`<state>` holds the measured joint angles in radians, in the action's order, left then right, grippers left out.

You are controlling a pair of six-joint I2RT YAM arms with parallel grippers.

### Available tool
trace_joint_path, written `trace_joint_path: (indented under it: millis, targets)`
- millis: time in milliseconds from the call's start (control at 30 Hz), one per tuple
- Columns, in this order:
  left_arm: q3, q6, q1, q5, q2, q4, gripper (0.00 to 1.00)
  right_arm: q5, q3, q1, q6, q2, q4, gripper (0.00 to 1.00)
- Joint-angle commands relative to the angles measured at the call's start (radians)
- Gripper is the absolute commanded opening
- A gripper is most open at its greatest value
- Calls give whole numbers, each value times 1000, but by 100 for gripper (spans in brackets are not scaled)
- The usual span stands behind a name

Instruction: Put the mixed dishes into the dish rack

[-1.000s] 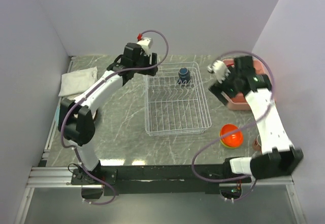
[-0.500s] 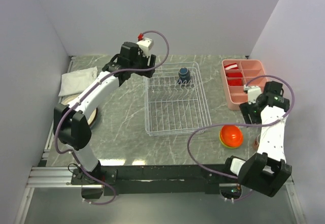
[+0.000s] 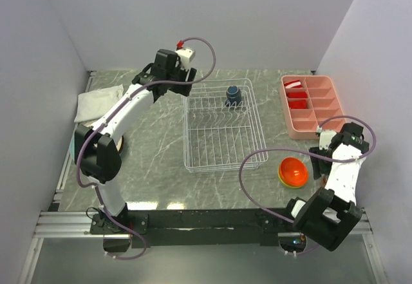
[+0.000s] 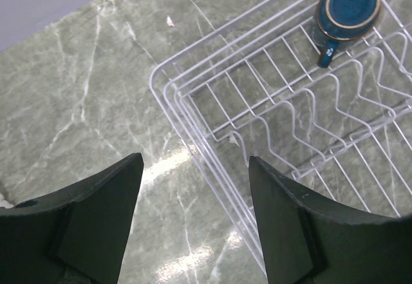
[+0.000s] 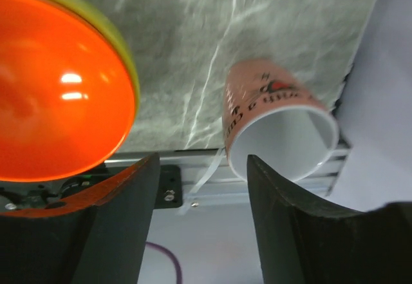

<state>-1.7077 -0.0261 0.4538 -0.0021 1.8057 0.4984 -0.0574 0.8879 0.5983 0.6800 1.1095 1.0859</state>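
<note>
The white wire dish rack (image 3: 222, 129) stands mid-table with a small dark blue mug (image 3: 233, 94) at its far side. In the left wrist view the same mug (image 4: 347, 4) lies in the dish rack (image 4: 290, 104). My left gripper (image 3: 168, 81) hovers open over the rack's far left corner, its jaws (image 4: 194, 168) empty. An orange bowl (image 3: 293, 171) sits nested in a yellow-green bowl (image 5: 125, 58) at the near right. My right gripper (image 3: 322, 161) hangs open just right of the orange bowl (image 5: 58, 84). A pink mug (image 5: 277, 126) stands upright just beyond the right gripper (image 5: 201, 168).
A pink compartment tray (image 3: 309, 104) sits at the far right. A white folded cloth (image 3: 98, 102) lies at the far left. The edge of a plate (image 3: 120, 146) shows under the left arm. The table's near edge and right wall are close to the right gripper.
My right arm has swung from over the pink tray down to the near right beside the orange bowl, and its jaws have narrowed. The left arm has barely shifted.
</note>
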Motion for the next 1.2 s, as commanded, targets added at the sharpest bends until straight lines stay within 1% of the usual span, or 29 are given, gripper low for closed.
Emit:
trace_joint_path:
  millis: [0,133,233,300,333,400,433,500,533,600,633,700,733,767,800,833,867,900,933,967,1000,1033,1067,1100,1133,1167]
  targets:
    - [-33,-15,-6,-44,-20,-14,73,-27,-14,66,15,22,-26,63]
    - [-15,-14,-6,-47,-29,-11,73,-32,-6,93,27,58,-55,63]
    - [3,-9,-3,-41,-39,-12,73,-28,-4,98,38,87,-67,53]
    - [13,-8,3,-42,-43,-15,73,-35,-6,100,38,111,-67,50]
    - [16,-11,3,-44,-43,-15,73,-35,-9,100,36,119,-72,45]
    - [13,-12,8,-49,-45,-17,73,-33,-6,100,27,133,-70,40]
    - [13,-11,6,-49,-45,-17,73,-33,3,98,24,133,-64,35]
    - [7,-11,8,-45,-42,-20,73,-35,17,100,24,128,-52,29]
    - [3,-11,6,-41,-40,-20,73,-42,38,100,26,118,-26,22]
    - [-13,-12,6,-12,-31,-23,74,-47,66,98,32,102,3,15]
    - [-24,-8,3,-7,-26,-23,75,-62,107,98,33,92,44,0]
    - [-70,2,-12,80,-3,-17,78,-70,160,75,30,82,84,0]
    - [-88,11,-24,138,7,-15,80,-67,211,55,21,73,121,0]
    - [-114,20,-55,266,20,-17,80,-62,241,34,13,67,135,0]
    - [-118,53,-75,365,21,-38,81,-59,303,-26,3,66,164,0]
    - [-116,101,-99,467,23,-90,82,-64,339,-58,-19,69,181,0]
    - [-104,135,-146,572,26,-136,82,-67,373,-92,-39,72,192,0]
    - [-87,226,-167,776,27,-191,82,-87,455,-173,-54,87,216,0]
    - [-67,286,-182,841,27,-251,82,-108,501,-207,-83,101,223,0]
    - [-20,348,-207,896,24,-411,82,-157,549,-244,-103,117,227,0]
    - [8,473,-216,974,23,-488,82,-185,654,-274,-123,163,235,0]
    - [35,530,-222,1014,21,-591,84,-224,711,-323,-146,191,238,0]
    - [92,585,-228,1043,17,-757,84,-283,759,-342,-161,213,230,0]
    - [120,683,-231,1073,14,-855,84,-301,837,-362,-171,249,203,0]
    - [175,739,-231,1121,14,-944,84,-332,879,-400,-157,275,203,0]
    - [200,799,-230,1139,26,-1136,84,-378,916,-411,-166,303,197,0]
